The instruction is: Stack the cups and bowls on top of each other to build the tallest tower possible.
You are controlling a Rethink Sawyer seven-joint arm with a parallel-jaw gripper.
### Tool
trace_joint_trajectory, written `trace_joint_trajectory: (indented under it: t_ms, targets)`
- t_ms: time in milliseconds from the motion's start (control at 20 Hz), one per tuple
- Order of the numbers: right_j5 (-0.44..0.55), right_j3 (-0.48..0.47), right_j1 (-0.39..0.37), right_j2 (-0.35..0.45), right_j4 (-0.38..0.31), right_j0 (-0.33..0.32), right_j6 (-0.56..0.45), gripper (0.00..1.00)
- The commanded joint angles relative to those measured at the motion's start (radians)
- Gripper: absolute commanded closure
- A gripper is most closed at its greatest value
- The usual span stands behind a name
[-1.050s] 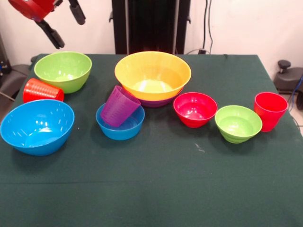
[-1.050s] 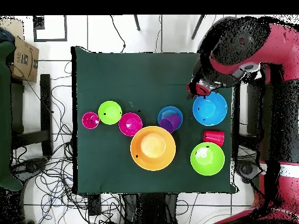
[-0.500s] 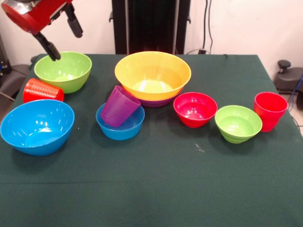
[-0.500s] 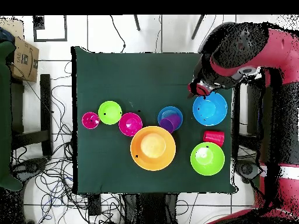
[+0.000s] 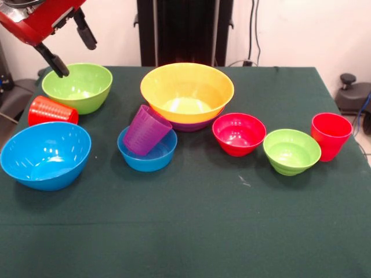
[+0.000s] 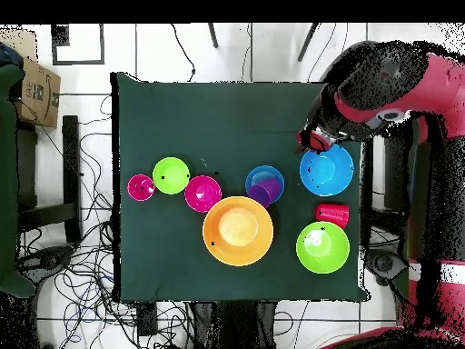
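Observation:
My gripper (image 5: 72,53) hangs open and empty high above the table's left side; in the overhead view the gripper (image 6: 315,141) sits at the rim of the large blue bowl (image 6: 327,170). A red cup (image 5: 52,110) lies on its side between the green bowl and the large blue bowl (image 5: 45,155). The purple cup (image 5: 145,130) leans inside the small blue bowl (image 5: 148,153). The yellow bowl (image 5: 186,91) is nested in a purple bowl (image 5: 191,125). To the right stand the red-pink bowl (image 5: 239,134), the small green bowl (image 5: 291,152) and an upright red cup (image 5: 330,136).
All of it rests on a dark green cloth-covered table (image 5: 203,231). A black chair (image 5: 353,92) stands off the right edge. In the overhead view a cardboard box (image 6: 36,91) and loose cables (image 6: 82,273) lie on the floor beside the table.
The gripper has come down and shifted slightly left in the front view. The cups and bowls have not moved.

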Motion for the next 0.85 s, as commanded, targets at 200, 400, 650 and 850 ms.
trace_joint_trajectory:
  t_ms: [200,400,650,850]
  targets:
    - [-0.044,0.09,0.039,-0.097,0.074,0.042,0.173,0.0]
    - [-0.032,0.059,0.039,-0.116,0.06,0.06,0.152,0.0]
    - [-0.046,0.005,0.051,-0.159,0.008,0.089,0.157,0.0]
    - [-0.018,-0.009,0.059,-0.18,0.026,0.105,0.169,0.0]
